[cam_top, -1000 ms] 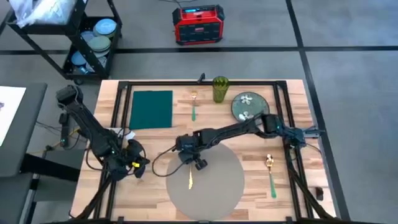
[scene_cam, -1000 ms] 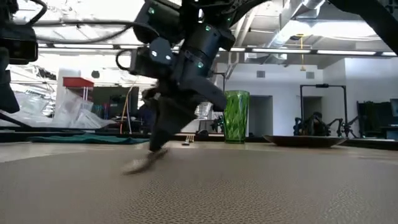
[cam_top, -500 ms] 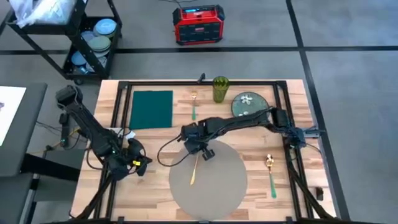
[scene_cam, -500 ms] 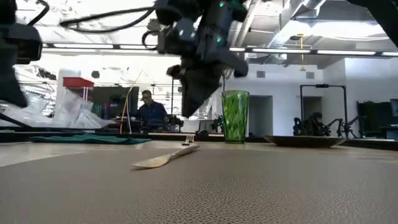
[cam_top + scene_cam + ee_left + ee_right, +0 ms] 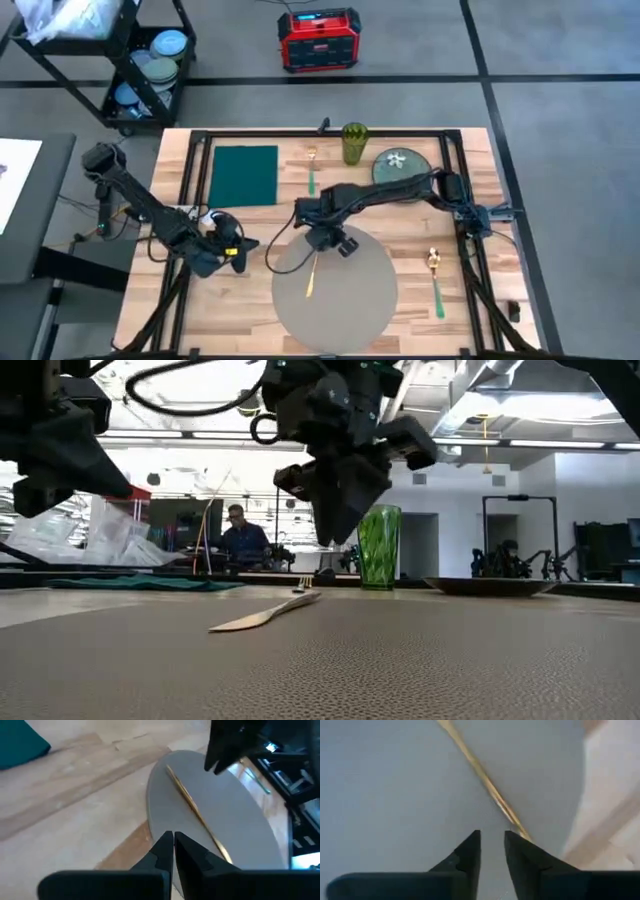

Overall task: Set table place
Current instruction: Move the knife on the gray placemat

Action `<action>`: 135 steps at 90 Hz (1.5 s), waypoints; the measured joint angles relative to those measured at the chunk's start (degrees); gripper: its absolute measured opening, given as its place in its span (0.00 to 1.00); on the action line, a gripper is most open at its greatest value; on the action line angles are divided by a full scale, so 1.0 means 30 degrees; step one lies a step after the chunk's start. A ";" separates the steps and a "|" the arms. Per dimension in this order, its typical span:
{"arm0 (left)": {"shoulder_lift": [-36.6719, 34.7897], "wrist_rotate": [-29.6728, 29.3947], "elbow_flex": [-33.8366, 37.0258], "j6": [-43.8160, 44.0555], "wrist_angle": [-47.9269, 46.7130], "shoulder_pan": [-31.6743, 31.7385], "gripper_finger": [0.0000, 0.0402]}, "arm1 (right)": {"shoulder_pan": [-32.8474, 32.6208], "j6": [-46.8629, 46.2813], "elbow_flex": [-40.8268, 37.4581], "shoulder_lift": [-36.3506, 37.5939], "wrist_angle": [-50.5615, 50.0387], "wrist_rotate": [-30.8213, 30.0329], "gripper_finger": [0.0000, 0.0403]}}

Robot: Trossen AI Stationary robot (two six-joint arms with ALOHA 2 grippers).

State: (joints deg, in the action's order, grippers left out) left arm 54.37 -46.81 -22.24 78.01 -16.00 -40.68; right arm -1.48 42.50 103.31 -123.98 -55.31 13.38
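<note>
Butcher-block table [image 5: 455, 300] fills our overhead view, light wood inside a black rail frame. Nearest the front edge we note the place [image 5: 345, 300], a large round grey placemat, lying flat on the wood at centre. On it rests a slim gold utensil [image 5: 311, 272], running lengthways from the mat's middle toward its far rim; its type we cannot resolve. Just right of the mat, on bare wood, lies a green-handled gold spoon [image 5: 435, 272]. Above the utensil's far end hangs the right gripper [image 5: 335, 243], raised clear of the mat in the low view; its fingers [image 5: 470, 851] stand a narrow gap apart and carry nothing, with the utensil passing beneath them. Left of the mat, over bare wood, sits the left gripper [image 5: 232, 250], its fingers [image 5: 162, 851] pressed together and empty, aimed toward the mat. Farther back we record a dark green napkin [image 5: 244, 174] at the left, a green-handled fork [image 5: 311, 168] beside it, a green ribbed tumbler [image 5: 354, 142] standing upright, and a grey-green floral plate [image 5: 398, 166] to the right. Beyond the table stand a dark shelf cart [image 5: 140, 60] holding stacked dishes and a red box [image 5: 319, 38] on the floor. In the low view a person [image 5: 238, 536] sits in the room behind.
</note>
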 joint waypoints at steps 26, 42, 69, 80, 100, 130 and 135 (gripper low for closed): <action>0.0000 -0.0007 0.0004 -0.0260 -0.0780 0.0529 0.00 | 0.0229 0.0430 0.0013 -0.0628 0.2759 -0.1022 0.42; 0.0000 -0.0001 0.0007 -0.0078 -0.0818 0.0522 0.00 | 0.0313 0.0208 -0.0036 -0.1614 0.1193 -0.1218 0.38; 0.0000 -0.0007 0.0007 -0.0122 -0.0884 0.0522 0.00 | 0.0408 0.0503 -0.0219 -0.1589 0.1847 -0.1128 0.28; 0.0007 -0.0007 0.0007 -0.0123 -0.0877 0.0515 0.00 | 0.0464 0.0549 -0.1343 -0.1588 0.2292 -0.1015 0.28; 0.0007 -0.0004 0.0007 -0.0094 -0.1025 0.0522 0.00 | 0.0553 0.0441 -0.2558 -0.1428 0.3166 -0.0845 0.28; 0.0007 0.0001 0.0007 -0.0076 -0.1470 0.0522 0.00 | 0.0503 -0.0242 -0.2624 -0.1435 0.4075 -0.1967 0.02; 0.0007 0.0001 0.0007 -0.0071 -0.1540 0.0522 0.00 | 0.0503 -0.0426 -0.2632 -0.1435 0.4089 -0.2105 0.02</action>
State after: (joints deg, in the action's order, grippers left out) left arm 54.39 -46.81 -22.22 77.80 -20.62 -39.11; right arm 0.03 41.22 95.41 -128.29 -43.05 7.07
